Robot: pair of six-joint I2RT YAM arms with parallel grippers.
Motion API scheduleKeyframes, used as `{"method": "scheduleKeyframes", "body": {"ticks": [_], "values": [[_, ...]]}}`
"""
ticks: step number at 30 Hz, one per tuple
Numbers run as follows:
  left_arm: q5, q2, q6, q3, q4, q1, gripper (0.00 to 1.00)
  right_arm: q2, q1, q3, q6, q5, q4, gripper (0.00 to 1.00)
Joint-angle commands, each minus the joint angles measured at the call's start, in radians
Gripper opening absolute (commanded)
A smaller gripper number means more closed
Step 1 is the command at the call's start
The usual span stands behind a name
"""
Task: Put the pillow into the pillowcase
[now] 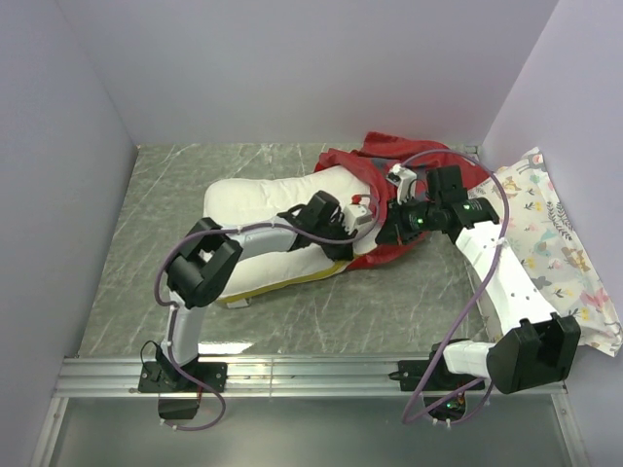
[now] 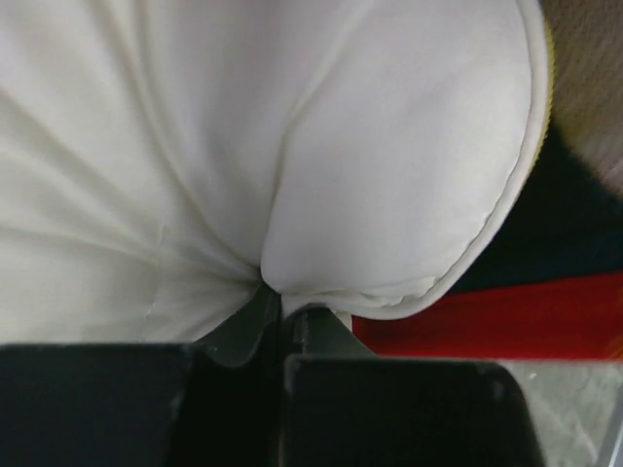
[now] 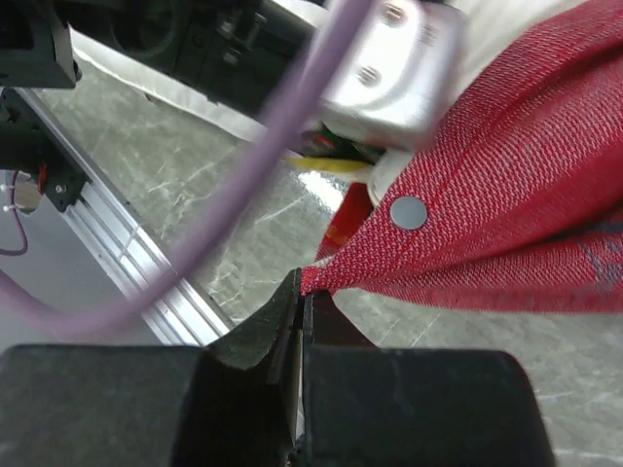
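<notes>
My right gripper (image 3: 302,297) is clamped on a corner of the red pillowcase (image 3: 506,224), with its grey snap stud (image 3: 408,212) just above my fingertips. My left gripper (image 2: 280,316) pinches a fold of the white pillow (image 2: 389,195), which bulges directly ahead of it, with red cloth just to its right.

No writing, label, brand or number can be read in any view. The dark marks on the pillowcase (image 3: 506,214), at the right edge of the right wrist view, are cut off and cannot be made out as letters. The small prints on the patterned cloth (image 1: 560,243), at the right of the scene, are too small to tell.
</notes>
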State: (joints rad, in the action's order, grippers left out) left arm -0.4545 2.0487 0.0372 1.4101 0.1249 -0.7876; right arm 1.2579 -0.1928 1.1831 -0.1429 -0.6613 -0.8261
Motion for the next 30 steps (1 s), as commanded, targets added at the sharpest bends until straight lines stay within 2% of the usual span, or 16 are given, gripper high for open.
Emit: {"method": "scheduleKeyframes", "body": {"ticks": [1,3,5,7,9,11,13,17,21,23,24,25,26,28,30], "values": [[0.051,-0.053,0.049,-0.144,0.009,0.059,0.0,-0.075,0.023,0.038,0.012,-0.069,0.012,0.0],[0.016,-0.076,0.04,-0.21,-0.007,0.091,0.0,-0.091,0.021,0.003,0.026,-0.116,0.024,0.0],[-0.111,-0.099,-0.028,-0.191,-0.056,0.149,0.0,-0.083,0.016,-0.048,0.046,-0.161,0.057,0.0],[-0.224,-0.119,-0.171,-0.16,-0.117,0.175,0.0,-0.08,-0.009,-0.095,0.095,-0.198,0.129,0.0],[-0.275,-0.137,-0.255,-0.117,-0.261,0.172,0.0,-0.081,-0.039,-0.161,0.13,-0.21,0.18,0.0],[-0.335,-0.163,-0.399,-0.103,-0.391,0.162,0.0,-0.074,-0.066,-0.177,0.138,-0.219,0.225,0.0],[-0.351,-0.176,-0.491,-0.1,-0.424,0.14,0.03,-0.051,-0.085,-0.155,0.141,-0.244,0.24,0.0],[-0.394,-0.223,-0.577,-0.18,-0.446,0.139,0.41,0.011,-0.147,-0.093,0.14,-0.244,0.258,0.0],[-0.469,-0.375,-0.547,-0.302,-0.372,0.241,0.64,0.032,-0.23,-0.077,0.103,-0.224,0.24,0.0],[-0.477,-0.485,-0.475,-0.31,-0.227,0.341,0.76,0.034,-0.27,-0.076,0.088,-0.213,0.229,0.0],[-0.466,-0.534,-0.371,-0.295,-0.159,0.41,0.79,0.037,-0.28,-0.073,0.068,-0.215,0.223,0.0],[-0.46,-0.548,-0.321,-0.277,-0.011,0.445,0.81,0.041,-0.287,-0.063,0.049,-0.21,0.193,0.0],[-0.437,-0.556,-0.271,-0.242,0.04,0.477,0.86,0.06,-0.292,-0.025,0.007,-0.196,0.164,0.18],[-0.31,-0.536,-0.124,-0.195,0.149,0.548,0.87,0.086,-0.272,0.047,-0.029,-0.137,0.06,0.49],[-0.204,-0.503,0.009,-0.133,0.231,0.57,0.88,0.112,-0.232,0.14,-0.024,-0.074,0.038,0.68]]}}
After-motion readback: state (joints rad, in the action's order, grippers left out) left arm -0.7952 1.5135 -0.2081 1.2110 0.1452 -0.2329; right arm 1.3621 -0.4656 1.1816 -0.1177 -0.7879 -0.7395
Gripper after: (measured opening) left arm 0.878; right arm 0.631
